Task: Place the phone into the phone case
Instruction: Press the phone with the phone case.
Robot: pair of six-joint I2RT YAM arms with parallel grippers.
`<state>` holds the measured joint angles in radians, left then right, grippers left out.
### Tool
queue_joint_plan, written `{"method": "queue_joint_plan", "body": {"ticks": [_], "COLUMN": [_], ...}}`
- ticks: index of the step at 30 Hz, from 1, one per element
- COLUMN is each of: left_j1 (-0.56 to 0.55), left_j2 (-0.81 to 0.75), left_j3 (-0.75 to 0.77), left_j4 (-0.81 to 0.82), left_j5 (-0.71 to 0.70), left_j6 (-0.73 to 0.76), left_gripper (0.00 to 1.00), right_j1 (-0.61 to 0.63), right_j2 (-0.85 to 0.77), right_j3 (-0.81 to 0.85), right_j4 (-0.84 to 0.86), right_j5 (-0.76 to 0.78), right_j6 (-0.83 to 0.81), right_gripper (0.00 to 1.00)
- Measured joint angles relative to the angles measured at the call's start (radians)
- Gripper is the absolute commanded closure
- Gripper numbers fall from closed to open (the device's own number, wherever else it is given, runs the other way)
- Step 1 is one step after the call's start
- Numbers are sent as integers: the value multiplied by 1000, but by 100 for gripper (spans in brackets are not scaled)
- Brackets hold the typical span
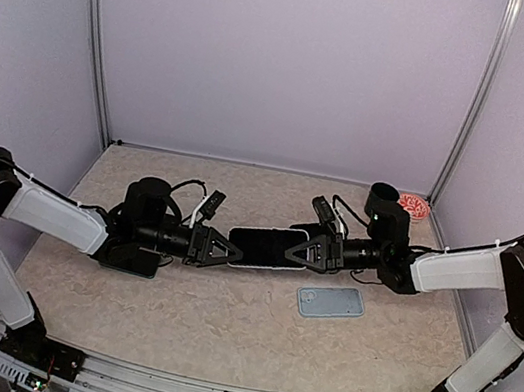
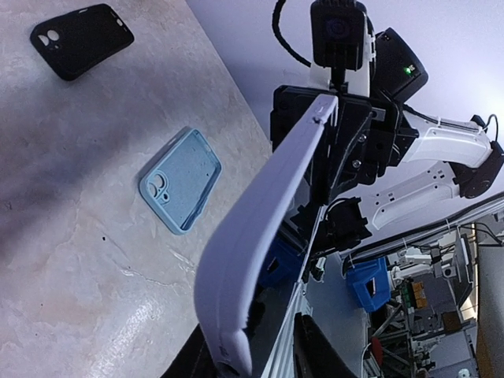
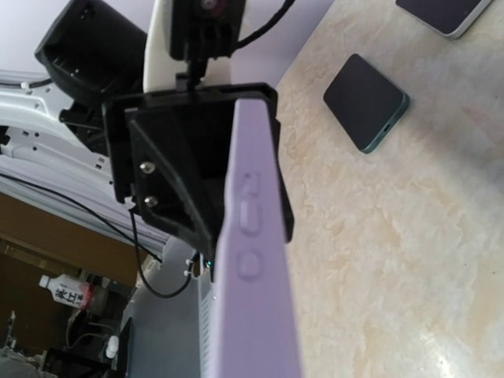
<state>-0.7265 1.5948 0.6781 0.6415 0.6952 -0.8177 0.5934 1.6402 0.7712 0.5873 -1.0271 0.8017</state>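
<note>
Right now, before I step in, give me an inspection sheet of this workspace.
Surface: beige marbled tabletop.
Job's things: lavender-cased phone held in the air between both arms; light blue case flat on the table.
Clutter: black case; teal-edged dark phone; another phone; red-patterned round thing.
Grippers: right gripper shut on the phone; left gripper at its other end, grip unclear.
Cables: black loops at both wrists.
Surroundings: lilac walls.

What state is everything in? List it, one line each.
Phone: in lavender case, screen up, seating unclear.
Lavender case: held by right gripper, off the table.
Blue case: flat on table, empty, open side up.
Black case: flat on table, empty.
Teal phone: flat on table.
Left gripper: closing on lavender case.
Right gripper: shut on lavender case.
</note>
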Motion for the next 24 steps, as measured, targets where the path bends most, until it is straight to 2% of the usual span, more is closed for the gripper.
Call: {"method": "queue_joint_plan", "body": {"ticks": [9,11,13,18,24], "left_j1": [2,1,1,1,2], "left_j2": [25,29,32,36,37], "left_j3": [1,2,5,15,18], "left_j4": [16,24,26,27,20], "left_j5": [32,38,43,47,32], "left_j6": [-10,-10,-10,-8,-19], "left_gripper": [95,96,92,68,56], "right_j1": [-2,-2,-2,-2,-2], "right_j2": [-31,-42,-53,-70,-70], "right_j3": [0,0,0,1,2], "right_j4": [-89,-105,-124,-141,-141], "right_j5": [18,22,29,37,60], "right_j6": [-92,-108,-124,-143,-138], "right_gripper": [100,100,100,100,100]}}
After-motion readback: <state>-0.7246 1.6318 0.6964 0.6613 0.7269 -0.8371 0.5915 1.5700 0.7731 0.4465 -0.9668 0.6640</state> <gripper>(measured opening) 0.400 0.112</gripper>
